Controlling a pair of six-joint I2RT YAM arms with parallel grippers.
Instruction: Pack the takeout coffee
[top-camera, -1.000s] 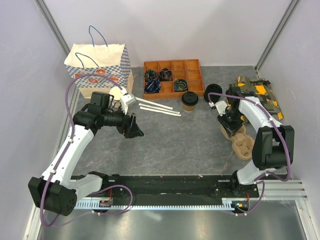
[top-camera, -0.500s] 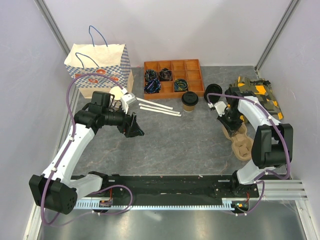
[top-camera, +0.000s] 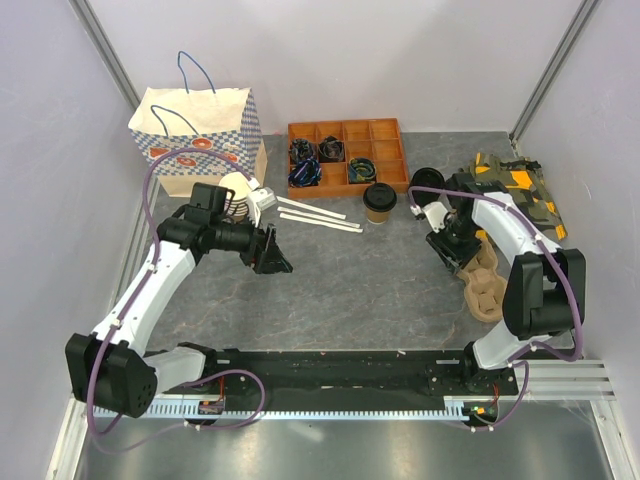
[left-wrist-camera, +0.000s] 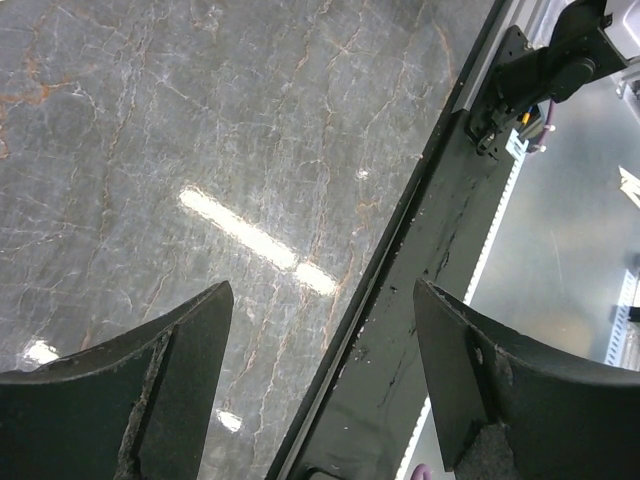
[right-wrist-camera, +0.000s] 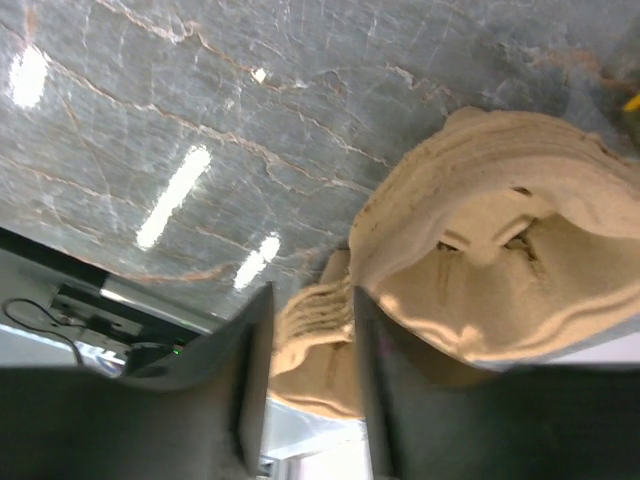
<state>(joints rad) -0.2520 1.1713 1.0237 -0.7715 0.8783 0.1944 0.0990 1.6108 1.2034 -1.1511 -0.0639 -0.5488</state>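
Takeout coffee (top-camera: 380, 201): lidded, upright on bench (top-camera: 350, 285), unpacked.
Left end effector (left-wrist-camera: 322, 300): spread, empty.
Right end effector (right-wrist-camera: 310, 300): straddling pulp cup carrier (right-wrist-camera: 490, 270) rim, pinch impossible to tell.
Packing: 0 steps complete.

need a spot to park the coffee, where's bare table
Bare table lies mid-scene, between the left gripper and the pulp cup carriers, nearer than the takeout coffee. Crowded along the back: paper bag, wooden tray, straws.
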